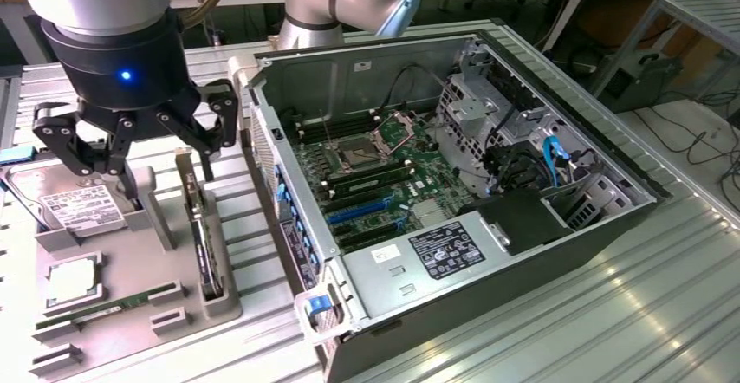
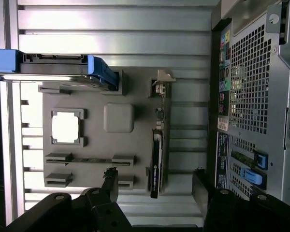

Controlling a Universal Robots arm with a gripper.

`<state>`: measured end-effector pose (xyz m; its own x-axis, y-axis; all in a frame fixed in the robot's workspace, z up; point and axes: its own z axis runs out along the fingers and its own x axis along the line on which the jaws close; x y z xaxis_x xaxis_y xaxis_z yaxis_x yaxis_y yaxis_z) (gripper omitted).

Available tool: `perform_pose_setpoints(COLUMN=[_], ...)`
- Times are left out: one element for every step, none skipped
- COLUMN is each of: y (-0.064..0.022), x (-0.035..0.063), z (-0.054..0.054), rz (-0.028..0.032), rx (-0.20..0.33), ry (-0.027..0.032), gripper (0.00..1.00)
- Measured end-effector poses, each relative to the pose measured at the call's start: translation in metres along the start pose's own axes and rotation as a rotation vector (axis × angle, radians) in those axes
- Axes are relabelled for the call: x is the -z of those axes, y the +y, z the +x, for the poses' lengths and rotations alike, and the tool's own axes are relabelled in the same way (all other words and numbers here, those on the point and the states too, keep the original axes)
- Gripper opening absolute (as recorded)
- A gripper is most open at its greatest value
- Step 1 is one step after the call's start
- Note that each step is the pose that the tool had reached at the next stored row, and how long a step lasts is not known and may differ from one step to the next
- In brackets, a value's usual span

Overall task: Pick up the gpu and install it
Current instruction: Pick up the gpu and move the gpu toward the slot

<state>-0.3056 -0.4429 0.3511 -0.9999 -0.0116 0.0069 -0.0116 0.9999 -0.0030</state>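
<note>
1. The gripper (image 1: 162,172) (image 2: 154,177) hangs over the grey parts tray (image 1: 151,257) (image 2: 135,96) with its jaws spread wide, holding nothing.
2. The gpu (image 1: 204,251) (image 2: 156,162) stands on edge in its slot along the tray's edge next to the open computer case (image 1: 347,80) (image 2: 261,96). It is below the gap between the fingers, apart from both.
3. A hard drive (image 1: 69,205) (image 2: 53,67) occupies one tray corner, and a processor (image 1: 75,279) (image 2: 66,126) sits mid-tray. A memory stick (image 1: 104,309) (image 2: 87,159) lies near the tray's opposite edge.
4. Tray and case rest on a slatted metal table (image 1: 578,314).

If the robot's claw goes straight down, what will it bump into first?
Probably the gpu, standing on edge in the grey tray. The open gripper hangs above it with a finger on each side, though depth is hard to judge.
</note>
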Motion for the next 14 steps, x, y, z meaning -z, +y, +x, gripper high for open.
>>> perform_pose_setpoints(y=[0.0000, 0.0000, 0.0000, 0.0000, 0.0000, 0.0000, 0.0000, 0.0000, 0.0000, 0.0000, 0.0000, 0.0000, 0.0000, 0.0000], x=[-0.0013, -0.0024, -0.0042, -0.0055, -0.0067, -0.0084, -0.0097, -0.0108, -0.0119, -0.0139, -0.0162, -0.0174, -0.0189, -0.0203], z=[0.000, 0.000, 0.000, 0.000, 0.000, 0.000, 0.000, 0.000, 0.000, 0.000, 0.000, 0.000, 0.000, 0.000], rz=[0.0000, 0.0000, 0.0001, 0.0001, 0.0000, 0.0000, 0.0000, 0.0000, 0.0000, 0.0000, 0.0001, 0.0000, 0.0000, 0.0000], rx=[0.000, 0.000, 0.000, 0.000, 0.000, 0.000, 0.000, 0.000, 0.000, 0.000, 0.000, 0.000, 0.000, 0.000], ry=[0.0000, 0.0001, 0.0002, 0.0001, 0.0001, 0.0005, 0.0008, 0.0011, 0.0014, 0.0020, 0.0027, 0.0028, 0.0029, 0.0030], gripper=[0.72, 0.72, 0.72, 0.72, 0.72, 0.72, 0.72, 0.72, 0.72, 0.72, 0.72, 0.72, 0.72, 0.72])
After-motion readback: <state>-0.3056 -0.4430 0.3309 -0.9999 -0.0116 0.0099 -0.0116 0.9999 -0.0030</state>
